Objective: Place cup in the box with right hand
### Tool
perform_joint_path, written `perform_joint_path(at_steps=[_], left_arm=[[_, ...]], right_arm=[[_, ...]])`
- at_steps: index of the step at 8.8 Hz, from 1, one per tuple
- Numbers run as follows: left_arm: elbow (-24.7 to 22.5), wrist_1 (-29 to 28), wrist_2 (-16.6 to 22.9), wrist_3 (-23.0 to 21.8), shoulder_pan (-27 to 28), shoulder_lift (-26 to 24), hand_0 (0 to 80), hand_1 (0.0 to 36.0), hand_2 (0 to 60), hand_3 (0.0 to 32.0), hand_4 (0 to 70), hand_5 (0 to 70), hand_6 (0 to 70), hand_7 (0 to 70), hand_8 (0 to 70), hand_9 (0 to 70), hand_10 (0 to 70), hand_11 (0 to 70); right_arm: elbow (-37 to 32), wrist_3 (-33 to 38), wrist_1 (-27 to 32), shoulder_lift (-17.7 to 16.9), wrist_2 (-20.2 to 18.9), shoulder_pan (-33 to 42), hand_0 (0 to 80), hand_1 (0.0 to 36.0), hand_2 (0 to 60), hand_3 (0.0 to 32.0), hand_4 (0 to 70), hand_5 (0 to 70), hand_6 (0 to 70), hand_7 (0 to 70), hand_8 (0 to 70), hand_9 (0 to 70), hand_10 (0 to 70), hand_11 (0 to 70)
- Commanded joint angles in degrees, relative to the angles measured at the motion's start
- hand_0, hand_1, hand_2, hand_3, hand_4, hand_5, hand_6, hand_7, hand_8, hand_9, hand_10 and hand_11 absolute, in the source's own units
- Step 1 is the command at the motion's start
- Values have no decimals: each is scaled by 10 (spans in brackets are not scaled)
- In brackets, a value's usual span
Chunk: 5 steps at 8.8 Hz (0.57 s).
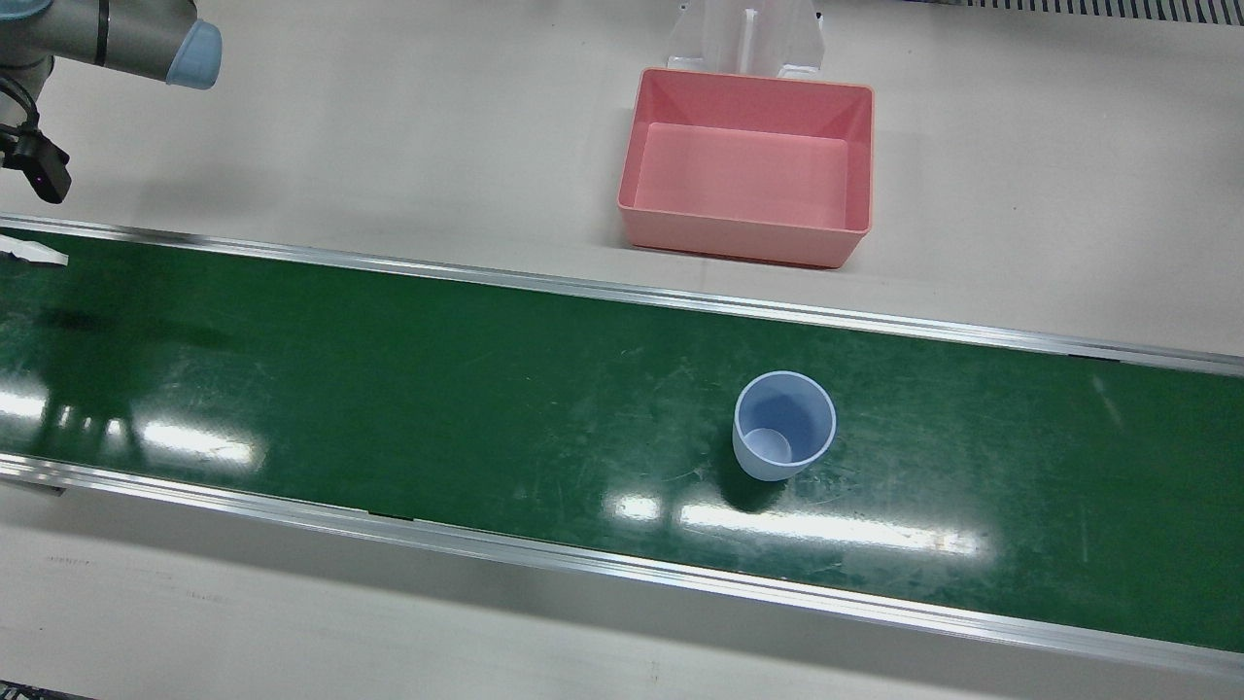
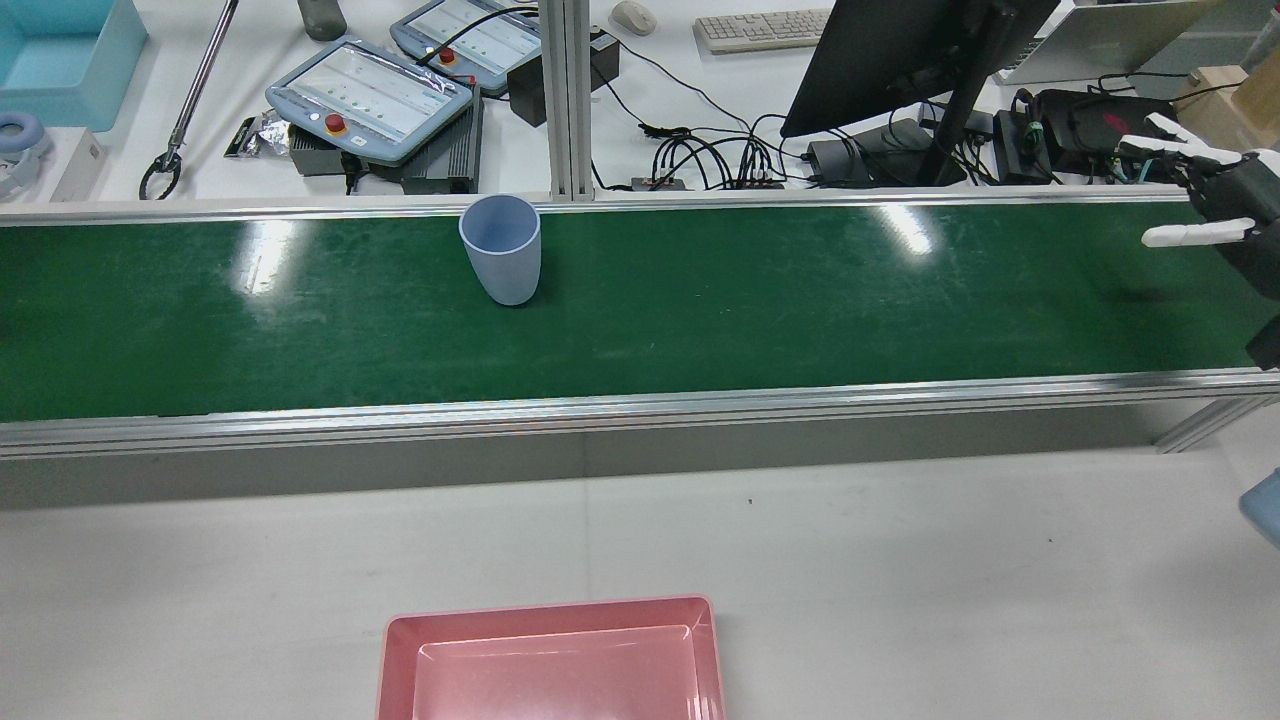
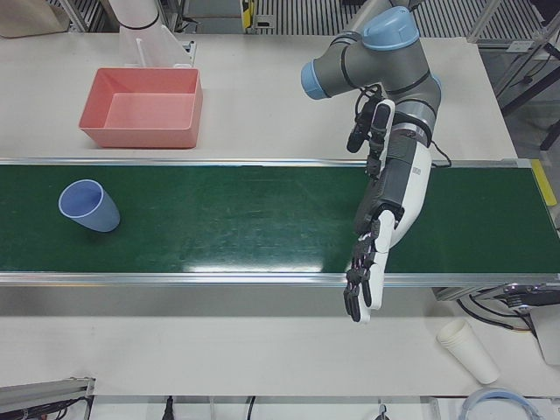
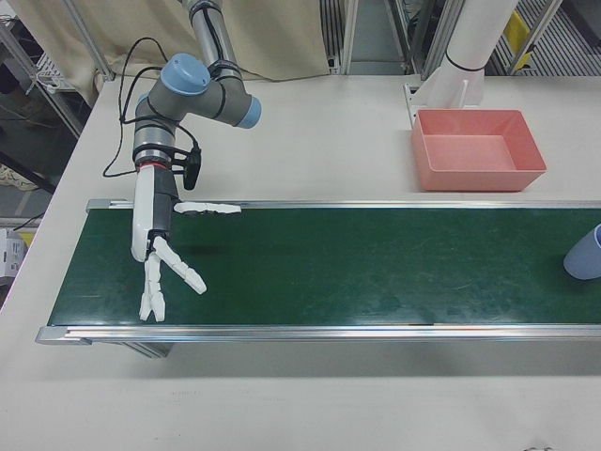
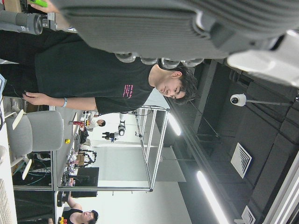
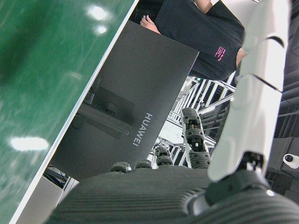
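A pale blue cup (image 1: pixel 783 425) stands upright on the green conveyor belt (image 1: pixel 389 369), alone and untouched; it also shows as the cup (image 2: pixel 501 248) in the rear view. The empty pink box (image 1: pixel 746 165) sits on the white table beyond the belt, roughly level with the cup. My right hand (image 4: pixel 164 258) hangs open over the belt's far end, fingers spread, a long way from the cup (image 4: pixel 584 254). My left hand (image 3: pixel 367 271) hangs open at the other end of the belt, fingers pointing forward, holding nothing.
A white stand (image 1: pixel 746 34) rises just behind the box. Stacked paper cups (image 3: pixel 468 350) lie on the table near the left arm. Past the belt stand a monitor (image 2: pixel 900 50) and teach pendants (image 2: pixel 370 100). A person (image 5: pixel 93 79) stands on the operators' side.
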Motion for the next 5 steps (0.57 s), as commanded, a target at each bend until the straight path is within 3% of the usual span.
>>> perform_joint_path(at_steps=[1,3,4,5], left_arm=[[0,0,0,-1,0,1,0,0,0,0,0,0,0,0,0,0,0,0],[0,0,0,-1,1,0,0,0,0,0,0,0,0,0,0,0,0,0],[0,0,0,-1,1,1,0,0,0,0,0,0,0,0,0,0,0,0],[0,0,0,-1,1,0,0,0,0,0,0,0,0,0,0,0,0,0]], right_arm=[[-1,29,1,0,1,-3,499,164,100,0,54,43,28,89,0,3,0,0],[-2,33,2,-1,8,-10,511,136,0,0,81,43,30,100,0,6,0,0],[0,32,2,0,8,-13,502,153,66,0,60,43,29,91,0,4,0,0],[1,30,1,-1,9,-20,502,153,66,0,57,44,28,86,0,3,0,0]])
